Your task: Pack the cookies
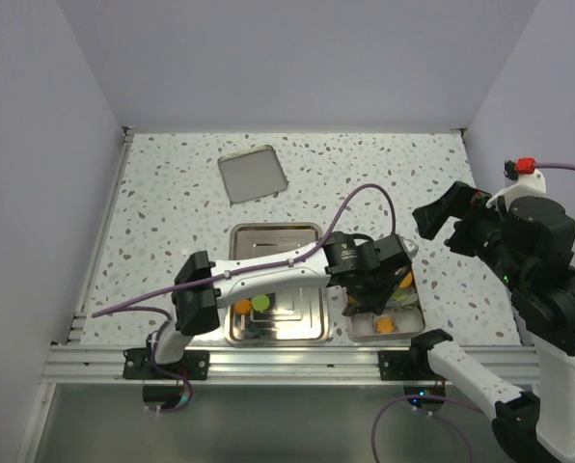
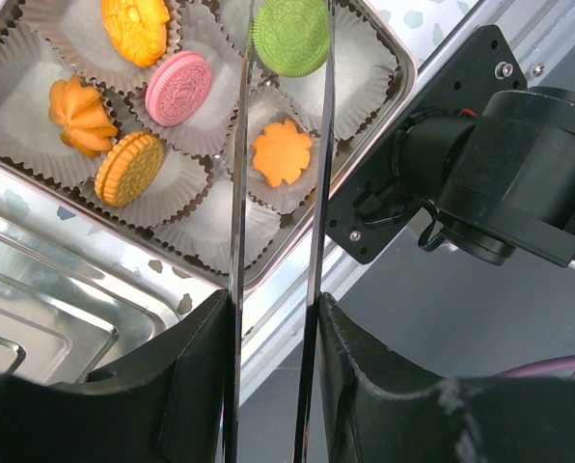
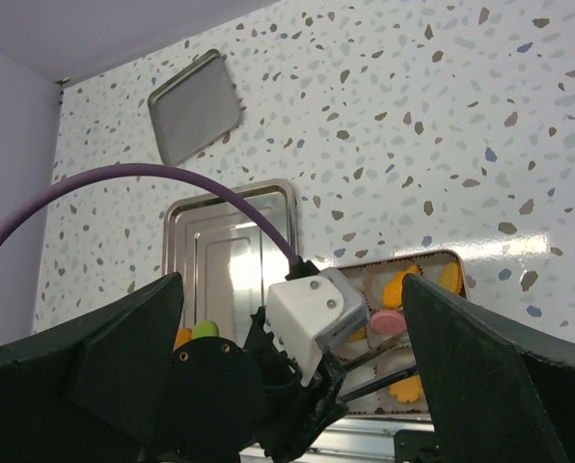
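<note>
Left gripper point(image 2: 287, 14) clamping a green cookie point(image 2: 290, 39) across its diameter, flat face toward the wrist camera, just over the square tin point(image 2: 408, 69) holding five cookies point(image 2: 281, 152) in paper liners point(image 2: 210, 227); right gripper point(image 3: 292, 280) beyond, spread wide, empty.

Seen from above, the left gripper point(image 1: 363, 304) and its arm point(image 1: 268, 270) cover most of the tin point(image 1: 416, 321) (its front row, with a whole orange cookie, peeps out). The arm hardly hides the 2 cookies point(image 1: 260, 303) on the tray point(image 1: 273, 236). In the left wrist view the fingers point(image 2: 237, 193) run off the top edge. That edge clips the green cookie point(image 2: 290, 36) between them and an orange cookie point(image 2: 135, 27). The tin's far and left sides are cut off there. From the right wrist, the tin sits mostly behind that gripper, its contents too small to count.
</note>
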Action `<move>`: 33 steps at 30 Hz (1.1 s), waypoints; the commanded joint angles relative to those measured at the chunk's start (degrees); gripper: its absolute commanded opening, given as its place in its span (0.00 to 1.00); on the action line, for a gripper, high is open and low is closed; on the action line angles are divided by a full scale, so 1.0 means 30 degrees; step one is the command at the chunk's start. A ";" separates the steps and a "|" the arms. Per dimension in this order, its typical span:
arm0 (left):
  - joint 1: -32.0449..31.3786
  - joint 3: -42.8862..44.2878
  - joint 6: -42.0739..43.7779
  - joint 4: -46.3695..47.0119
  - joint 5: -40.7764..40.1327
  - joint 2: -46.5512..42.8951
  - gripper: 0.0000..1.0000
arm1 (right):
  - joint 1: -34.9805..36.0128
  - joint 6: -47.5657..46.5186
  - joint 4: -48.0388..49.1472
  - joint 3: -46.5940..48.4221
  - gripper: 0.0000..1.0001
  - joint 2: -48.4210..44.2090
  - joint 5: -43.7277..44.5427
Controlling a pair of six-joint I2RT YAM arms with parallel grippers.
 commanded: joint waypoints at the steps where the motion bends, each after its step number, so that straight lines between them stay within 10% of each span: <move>1: -0.0084 0.1046 0.0509 0.0596 -0.0250 0.0152 0.43 | 0.0089 -0.0220 0.0401 -0.0239 0.99 0.0075 0.0512; 33: 0.0619 0.2129 0.0773 -0.0076 -0.1568 -0.0752 0.57 | 0.0118 -0.0191 0.0489 -0.0649 0.99 0.0104 0.0190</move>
